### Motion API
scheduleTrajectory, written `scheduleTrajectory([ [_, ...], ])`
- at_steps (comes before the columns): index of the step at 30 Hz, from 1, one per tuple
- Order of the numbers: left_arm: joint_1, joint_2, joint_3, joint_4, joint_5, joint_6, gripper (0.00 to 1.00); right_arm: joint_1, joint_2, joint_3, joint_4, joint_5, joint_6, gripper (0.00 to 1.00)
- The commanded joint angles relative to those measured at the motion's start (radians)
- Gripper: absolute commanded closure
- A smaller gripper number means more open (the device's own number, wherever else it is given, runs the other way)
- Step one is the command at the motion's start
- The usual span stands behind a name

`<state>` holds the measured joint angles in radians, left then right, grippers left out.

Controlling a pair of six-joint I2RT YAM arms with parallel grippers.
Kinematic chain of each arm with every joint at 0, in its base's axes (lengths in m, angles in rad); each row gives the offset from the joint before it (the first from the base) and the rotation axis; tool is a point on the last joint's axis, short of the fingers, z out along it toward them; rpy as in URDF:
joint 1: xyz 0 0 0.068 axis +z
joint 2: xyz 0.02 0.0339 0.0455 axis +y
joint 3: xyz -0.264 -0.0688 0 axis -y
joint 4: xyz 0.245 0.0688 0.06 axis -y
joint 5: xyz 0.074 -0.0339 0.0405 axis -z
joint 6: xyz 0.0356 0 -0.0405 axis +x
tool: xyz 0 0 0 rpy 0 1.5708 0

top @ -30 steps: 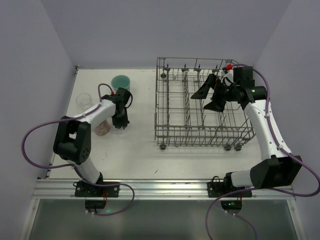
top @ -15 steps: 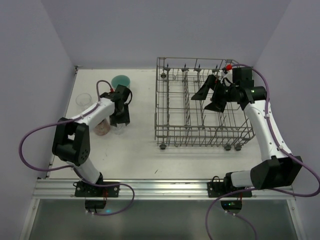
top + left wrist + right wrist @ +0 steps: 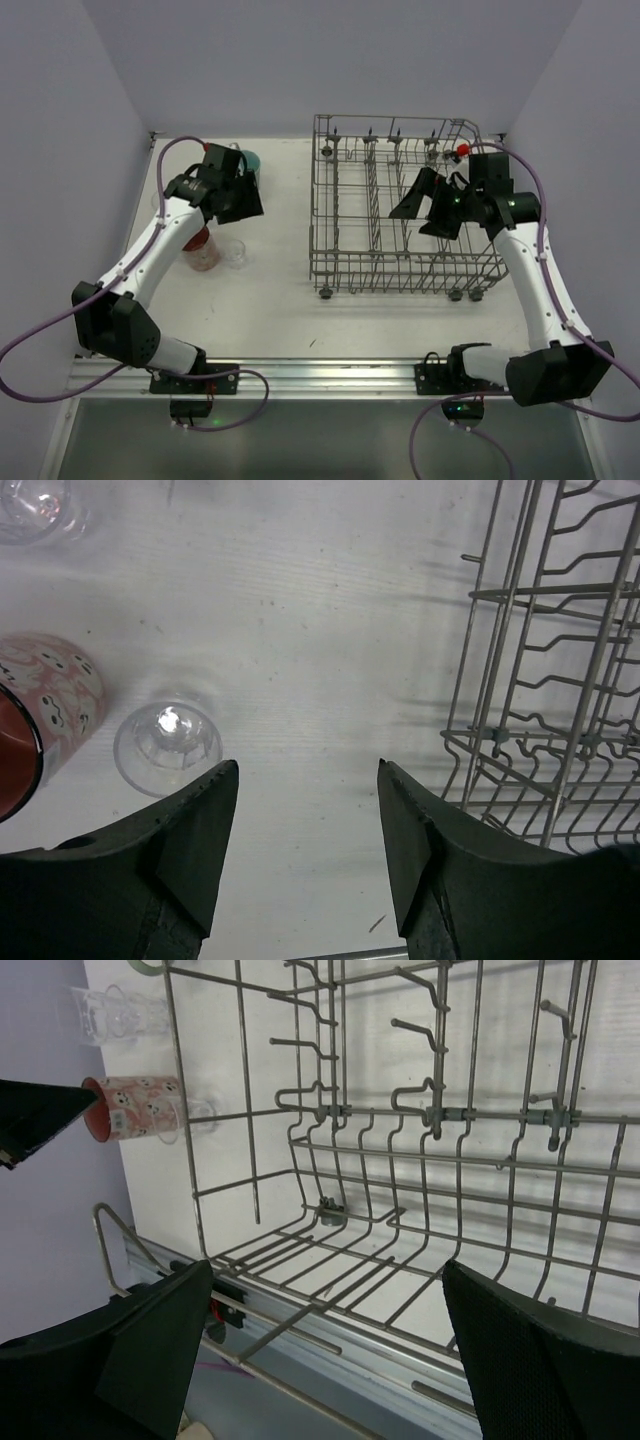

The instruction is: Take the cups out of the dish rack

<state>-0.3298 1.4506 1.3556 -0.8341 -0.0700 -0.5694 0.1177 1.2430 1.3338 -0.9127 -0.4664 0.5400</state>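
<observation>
The left end effector hangs over the desk, half spread and gripping nothing. A clear tumbler stands upright just off its left finger, with the pink cup beyond and the dish rack to its right. The right end effector gapes wide above the rack's wire floor.

— Where does the top camera sit?

— High behind both arm bases, tilted down over the whole table toward the back wall. It's the farthest of the three.

— And the wrist ones?

— The left one hangs near the tabletop, looking down past its own fingers, with the dish rack at its right edge. The right one hangs just over the rack, looking through the wires toward the table's left side. Both catch the pink patterned cup and the clear tumbler beside it.
</observation>
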Motion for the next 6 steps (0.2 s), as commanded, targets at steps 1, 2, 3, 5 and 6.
scheduleTrajectory([
  [1,-0.003,-0.045,-0.003,0.038,0.093,-0.037,0.38,0.003,-0.062,-0.044,0.014,-0.012,-0.035,0.01],
  [2,-0.003,-0.055,-0.012,0.049,0.114,-0.040,0.38,0.003,-0.074,-0.070,0.020,-0.020,-0.038,0.01],
  [3,-0.003,-0.065,-0.030,0.053,0.125,-0.043,0.38,0.003,-0.085,-0.082,0.040,-0.031,-0.043,0.01],
  [5,-0.003,-0.093,-0.050,0.073,0.157,-0.061,0.38,0.003,-0.114,-0.114,0.054,-0.046,-0.052,0.01],
  [6,-0.003,-0.104,-0.061,0.081,0.174,-0.066,0.38,0.003,-0.122,-0.120,0.058,-0.048,-0.058,0.01],
])
